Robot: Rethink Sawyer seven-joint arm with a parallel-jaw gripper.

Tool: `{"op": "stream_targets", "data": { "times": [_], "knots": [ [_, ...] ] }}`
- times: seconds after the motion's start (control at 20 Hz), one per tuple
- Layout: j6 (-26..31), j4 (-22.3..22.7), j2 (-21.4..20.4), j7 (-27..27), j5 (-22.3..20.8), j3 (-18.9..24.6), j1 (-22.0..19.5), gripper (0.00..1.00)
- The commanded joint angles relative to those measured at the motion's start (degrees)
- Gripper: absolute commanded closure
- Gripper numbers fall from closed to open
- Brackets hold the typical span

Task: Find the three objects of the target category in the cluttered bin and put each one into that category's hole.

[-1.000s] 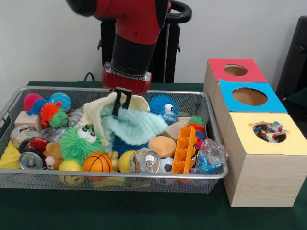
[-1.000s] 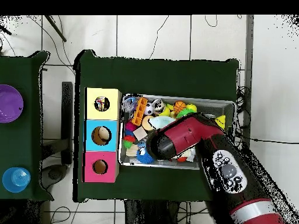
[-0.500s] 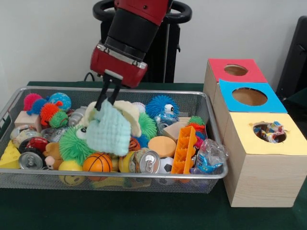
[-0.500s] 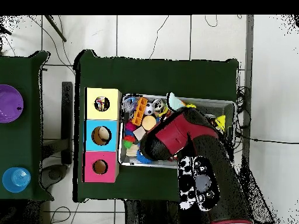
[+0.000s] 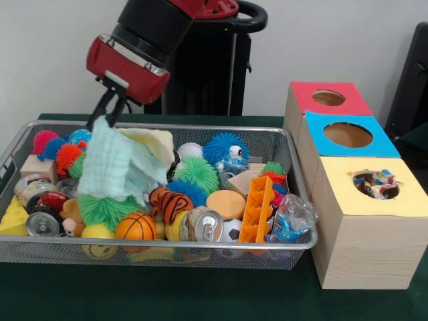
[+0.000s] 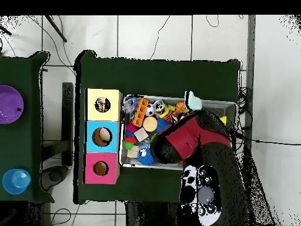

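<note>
Hand: the hand [image 5: 109,110] is clamped on the top edge of a pale green knitted cloth [image 5: 119,165], lifted over the left end of the wire mesh bin [image 5: 200,245] in the front view.
Cloth: it hangs straight down from the hand, its long axis vertical; a cream cloth [image 5: 152,142] lies folded behind it. In the overhead view the green cloth [image 6: 193,100] shows at the bin's far edge, beyond the arm.
Bin contents: a small basketball [image 5: 136,226], a tiger-striped toy [image 5: 168,202], drink cans [image 5: 202,226], spiky rubber balls [image 5: 196,172], an orange plastic block [image 5: 257,210], a yellow cheese-shaped wedge [image 5: 13,219] and crinkly packets [image 5: 291,217] are crowded together.
Holes: three boxes stand in a row at the bin's right end, topped red [image 5: 330,97], blue [image 5: 348,134] and yellow [image 5: 376,185]; the yellow hole already holds wrappers.
Key relation: the boxes lie well apart from the hand, across the bin's whole length to the right; the cloth is being carried the other way, to the left.
Target category: it cannot be told from the views which hole suits the cloth.
Writing: none is legible on cans or packets.
</note>
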Motion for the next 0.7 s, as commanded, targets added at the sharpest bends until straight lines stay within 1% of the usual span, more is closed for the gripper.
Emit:
{"op": "stream_targets", "data": {
  "times": [0.05, 0.15, 0.25, 0.3, 0.35, 0.4, 0.45, 0.6, 0.65, 0.7],
  "knots": [
    [-3.6, -4.1, 3.0, 18.8, -1.7, -6.8, 2.3, 1.0],
    [-4.2, -4.0, 3.6, 18.3, -0.8, -7.5, 2.6, 1.0],
    [-4.2, -3.5, 3.7, 15.9, 1.1, -7.6, 2.1, 1.0],
    [-4.4, -3.5, 3.8, 15.9, 1.4, -8.0, 2.3, 1.0],
    [-4.2, -3.2, 3.6, 14.6, 2.4, -7.9, 2.0, 1.0],
    [-4.3, -3.1, 3.7, 15.4, 2.8, -8.3, 2.3, 1.0],
    [-4.1, -2.7, 3.6, 13.7, 4.9, -8.3, 1.7, 0.0],
    [-5.4, -3.4, 4.0, 15.3, 4.2, -9.0, 2.5, 0.0],
    [-6.8, -3.9, 4.5, 14.5, 3.6, -8.8, 2.7, 0.0],
    [-7.0, -4.2, 4.8, 13.7, 3.9, -8.6, 2.5, 0.0]
  ]
}}
